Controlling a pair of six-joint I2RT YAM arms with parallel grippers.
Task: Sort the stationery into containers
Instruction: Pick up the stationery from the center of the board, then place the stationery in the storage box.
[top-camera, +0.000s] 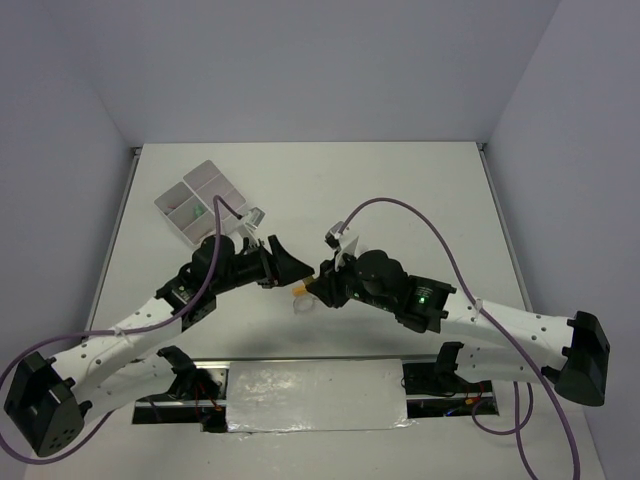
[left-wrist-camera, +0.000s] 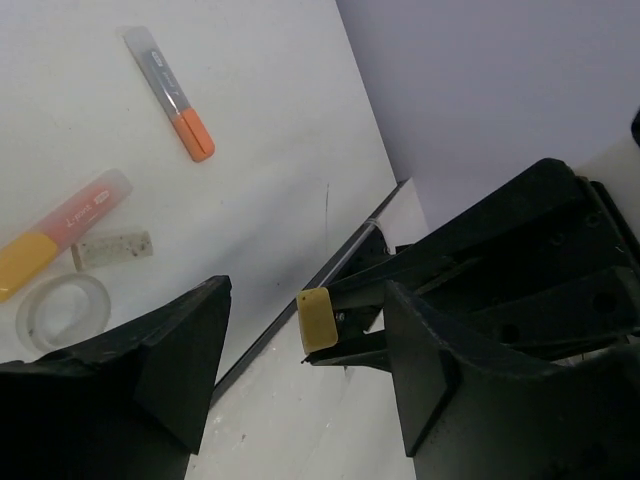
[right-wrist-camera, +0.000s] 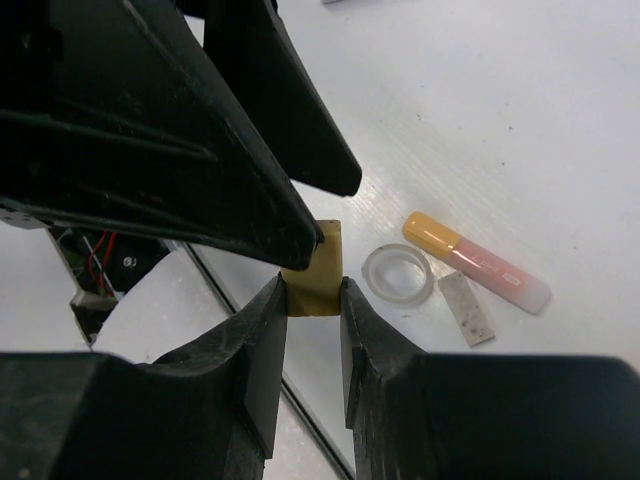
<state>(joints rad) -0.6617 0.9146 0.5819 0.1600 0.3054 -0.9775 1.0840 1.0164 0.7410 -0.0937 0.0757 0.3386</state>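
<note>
At far left, your containers sat well apart from the action. Your left jaws stood wide open, straddling the tan eraser but apparently not yet gripping it, up above the desk. Your right jaws were pinched tight on one end of that eraser. As I judged it, the risk was this: had the right let go before the left had a firm bite, the eraser would have dropped among the tape ring and pink marker lying below. Both sets of black fingers were also crowded close enough to collide.
</note>
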